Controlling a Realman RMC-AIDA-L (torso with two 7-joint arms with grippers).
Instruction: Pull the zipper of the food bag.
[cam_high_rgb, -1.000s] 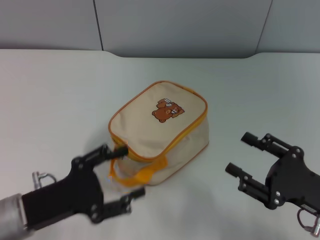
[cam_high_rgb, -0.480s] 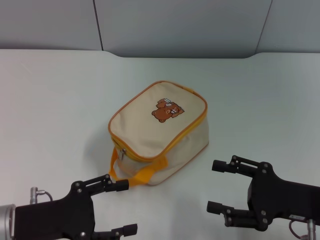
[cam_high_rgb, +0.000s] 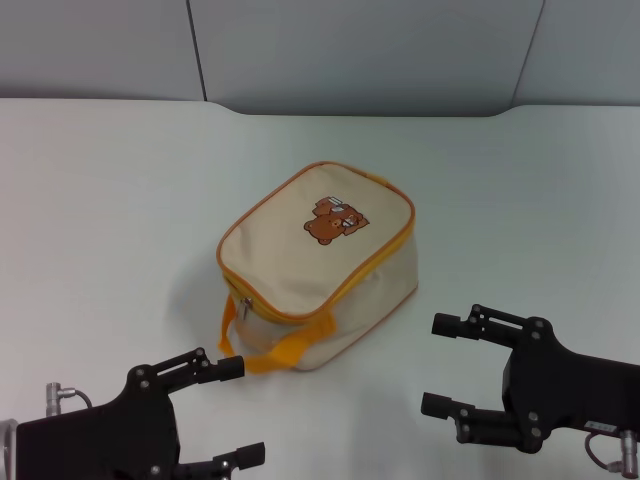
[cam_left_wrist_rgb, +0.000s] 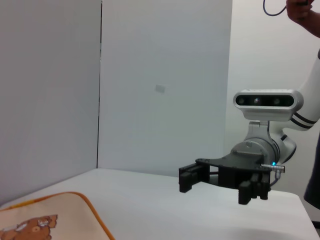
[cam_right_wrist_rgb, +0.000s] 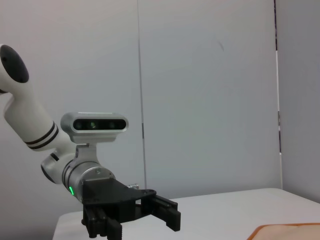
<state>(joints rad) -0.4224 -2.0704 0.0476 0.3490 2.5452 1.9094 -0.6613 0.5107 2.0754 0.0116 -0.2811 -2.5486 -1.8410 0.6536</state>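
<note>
White bench (cam_high_rgb: 110, 190), wide and flat. Food bag (cam_high_rgb: 318, 265) mid-bench, bear side up. Left pincer (cam_high_rgb: 232, 412) near the bag's front corner, spread wide, holding nothing. Right pincer (cam_high_rgb: 446, 366) alongside, likewise agape, gripping nothing. Zipper (cam_high_rgb: 243, 307) at the bag's left front corner, above the orange strap

food bag (cam_high_rgb: 318, 267) on table (cam_high_rgb: 100, 200) — both hands open, apart

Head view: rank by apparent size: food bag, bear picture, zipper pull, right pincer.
1. food bag, clearly largest.
2. right pincer, open; it sits nearer the camera, so its apparent size is inflated.
3. bear picture.
4. zipper pull, smallest, a small silver tab at the bag's near-left corner.
</note>
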